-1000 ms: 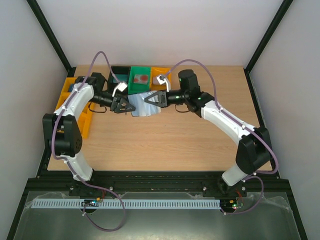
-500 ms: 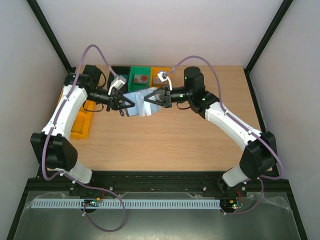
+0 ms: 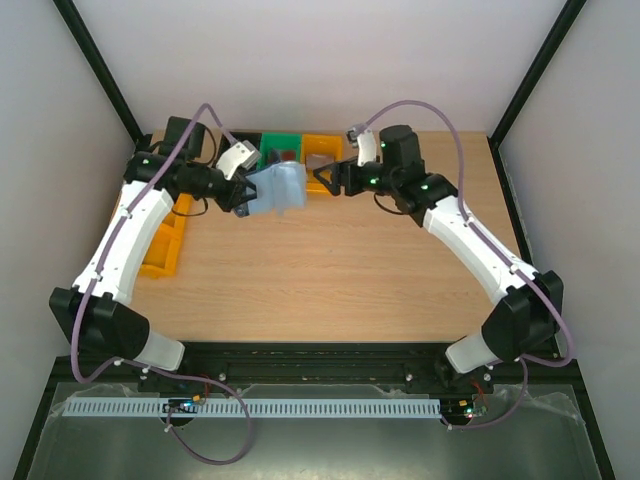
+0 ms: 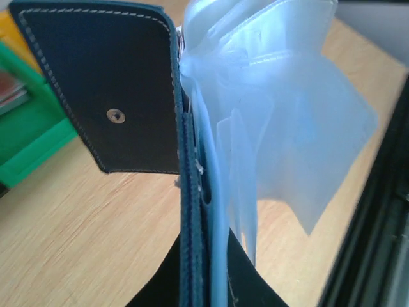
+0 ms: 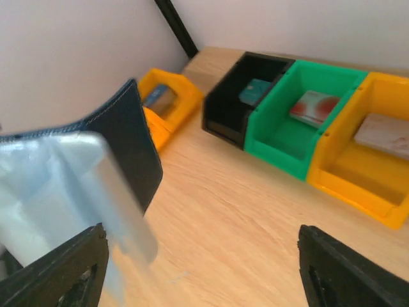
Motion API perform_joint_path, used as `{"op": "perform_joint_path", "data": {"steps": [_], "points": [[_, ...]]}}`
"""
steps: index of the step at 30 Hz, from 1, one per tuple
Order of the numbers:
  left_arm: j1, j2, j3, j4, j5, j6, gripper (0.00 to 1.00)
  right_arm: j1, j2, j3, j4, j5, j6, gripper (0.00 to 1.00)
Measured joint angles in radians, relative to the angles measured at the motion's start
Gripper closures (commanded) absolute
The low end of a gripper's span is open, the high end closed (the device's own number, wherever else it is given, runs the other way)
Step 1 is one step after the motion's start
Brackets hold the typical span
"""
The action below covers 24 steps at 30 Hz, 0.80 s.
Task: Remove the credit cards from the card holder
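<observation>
the navy card holder is gripped by the clenched left pincer, its clear sleeves fanned out. the right pincer is held spread wide just beside the holder, not touching it.

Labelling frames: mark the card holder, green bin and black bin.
card holder (image 4: pixel 108 83), left wrist view, on its dark snap flap.
green bin (image 5: pixel 275 158), right wrist view, on its front wall.
black bin (image 5: pixel 223 121), right wrist view, on its outer wall.

Card holder: one. Bins: four, comprising one black bin, one green bin and two yellow bins. Cards: four, one per bin. Arms: two.
</observation>
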Motion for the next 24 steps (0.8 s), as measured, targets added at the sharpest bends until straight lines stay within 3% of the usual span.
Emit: {"op": "perform_joint_path", "data": {"steps": [1, 5, 9, 20, 24], "points": [[-0.016, -0.001, 0.0, 0.015, -0.049, -0.021, 0.98, 0.018, -0.001, 0.007, -0.02, 0.05, -0.018, 0.02], [-0.071, 0.005, 0.0, 0.048, -0.183, -0.085, 0.98, 0.172, -0.013, 0.004, -0.043, 0.155, -0.115, 0.01], [-0.097, 0.013, 0.013, 0.052, -0.185, -0.118, 0.98, 0.312, -0.037, -0.031, 0.032, 0.208, -0.126, 0.01], [-0.097, 0.014, 0.06, 0.013, 0.023, -0.117, 0.98, 0.306, 0.029, -0.05, 0.152, 0.22, -0.087, 0.01], [-0.094, 0.014, 0.06, -0.004, 0.052, -0.114, 0.98, 0.307, 0.029, -0.071, 0.172, 0.202, -0.1, 0.16]]}}
